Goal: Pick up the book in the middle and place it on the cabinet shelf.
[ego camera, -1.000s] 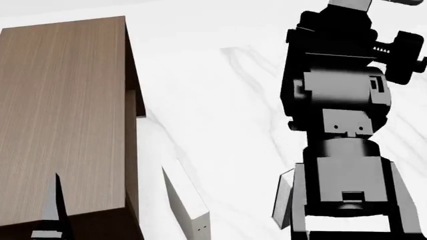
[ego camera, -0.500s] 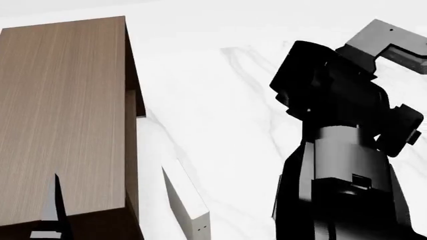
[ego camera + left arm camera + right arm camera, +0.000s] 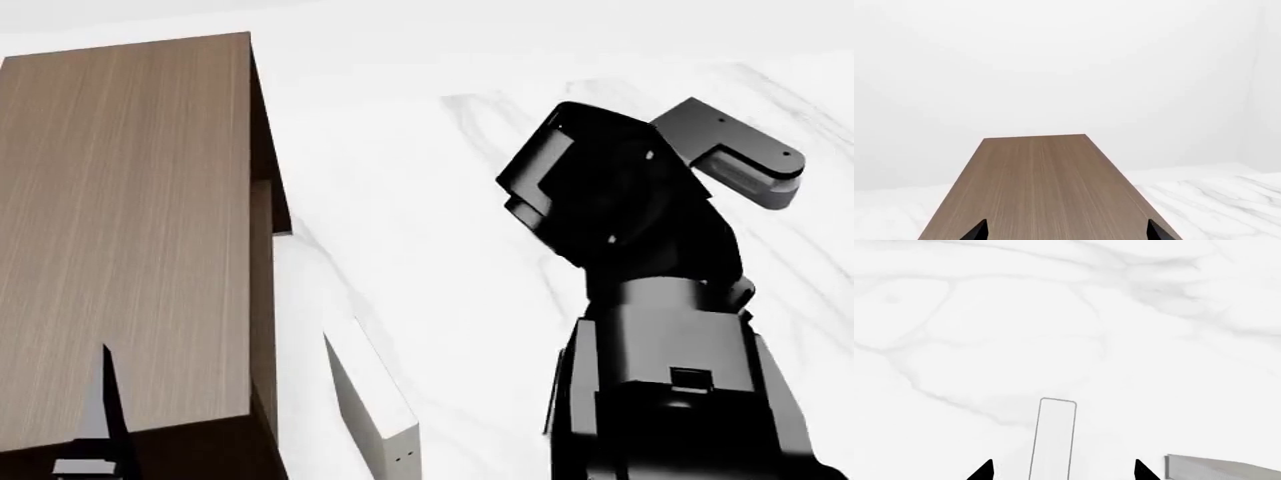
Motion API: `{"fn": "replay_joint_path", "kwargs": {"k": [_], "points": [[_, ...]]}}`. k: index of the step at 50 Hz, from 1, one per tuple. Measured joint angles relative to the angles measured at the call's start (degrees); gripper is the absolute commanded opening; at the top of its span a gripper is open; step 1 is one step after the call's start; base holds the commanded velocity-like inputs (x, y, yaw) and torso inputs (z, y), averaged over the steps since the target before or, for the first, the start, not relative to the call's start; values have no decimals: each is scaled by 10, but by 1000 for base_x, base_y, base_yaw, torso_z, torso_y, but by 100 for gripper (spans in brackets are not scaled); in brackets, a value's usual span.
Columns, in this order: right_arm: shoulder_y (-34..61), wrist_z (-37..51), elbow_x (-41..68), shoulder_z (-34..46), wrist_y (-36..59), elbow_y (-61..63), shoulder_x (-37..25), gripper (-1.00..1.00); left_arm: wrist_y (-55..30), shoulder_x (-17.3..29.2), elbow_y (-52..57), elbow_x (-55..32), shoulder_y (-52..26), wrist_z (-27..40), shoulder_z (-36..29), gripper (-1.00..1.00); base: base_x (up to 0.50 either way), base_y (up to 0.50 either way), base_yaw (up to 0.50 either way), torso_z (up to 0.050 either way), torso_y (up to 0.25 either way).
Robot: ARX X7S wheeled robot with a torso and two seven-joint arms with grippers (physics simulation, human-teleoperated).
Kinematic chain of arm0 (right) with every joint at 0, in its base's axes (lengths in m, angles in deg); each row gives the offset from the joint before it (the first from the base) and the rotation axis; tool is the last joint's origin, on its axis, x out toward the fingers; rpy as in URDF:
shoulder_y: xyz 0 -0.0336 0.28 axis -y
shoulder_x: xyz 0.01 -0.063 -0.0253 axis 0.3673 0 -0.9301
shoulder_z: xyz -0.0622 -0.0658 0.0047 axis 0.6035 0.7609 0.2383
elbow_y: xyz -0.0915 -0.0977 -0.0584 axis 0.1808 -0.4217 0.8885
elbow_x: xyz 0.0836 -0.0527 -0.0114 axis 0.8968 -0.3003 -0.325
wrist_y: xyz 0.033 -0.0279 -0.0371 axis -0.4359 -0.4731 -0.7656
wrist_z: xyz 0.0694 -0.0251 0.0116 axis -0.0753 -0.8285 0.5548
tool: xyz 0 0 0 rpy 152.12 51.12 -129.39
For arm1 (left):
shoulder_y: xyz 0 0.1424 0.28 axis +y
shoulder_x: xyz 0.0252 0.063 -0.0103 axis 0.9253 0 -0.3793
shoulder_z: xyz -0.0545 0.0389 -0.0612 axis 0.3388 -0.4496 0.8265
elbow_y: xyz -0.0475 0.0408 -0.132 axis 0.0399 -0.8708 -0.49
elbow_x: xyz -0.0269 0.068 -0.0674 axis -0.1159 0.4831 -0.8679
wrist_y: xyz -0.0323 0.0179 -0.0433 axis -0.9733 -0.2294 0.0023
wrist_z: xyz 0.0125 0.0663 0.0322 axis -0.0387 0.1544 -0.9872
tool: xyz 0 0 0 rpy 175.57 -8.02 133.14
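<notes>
The white marble tabletop (image 3: pixel 441 170) fills most of the head view. The cabinet shelf (image 3: pixel 120 220), long and brown-grained, stands on it at the left, its flat top bare. The black right arm (image 3: pixel 641 230) rises at the right, bent over the marble. A pale book (image 3: pixel 376 415) stands on edge just beside the cabinet's near corner.

In the right wrist view, the book (image 3: pixel 1054 435) shows as an upright slab, white edge rimmed in thin grey. It stands between the spread jaws of the right gripper (image 3: pixel 1062 471), which grip nothing. A grey slab (image 3: pixel 1217 469) lies near it.

The left gripper (image 3: pixel 1067 232) hangs over the cabinet top, jaws spread and empty.
</notes>
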Motion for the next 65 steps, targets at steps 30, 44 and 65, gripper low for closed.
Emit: {"fn": "replay_joint_path", "kwargs": {"k": [30, 44, 65], "points": [[-26, -60, 16, -16, -2, -1, 0, 100, 6, 8, -2, -8, 1, 9, 1, 100, 0, 0, 0, 0, 0], [-39, -89, -88, -107, 3, -1, 0, 100, 9, 12, -4, -11, 0, 12, 0, 100, 0, 0, 0, 0, 0], [-59, -147, -168, -156, 2, -1, 0, 100, 11, 17, -4, -15, -1, 19, -1, 100, 0, 0, 0, 0, 0]]}}
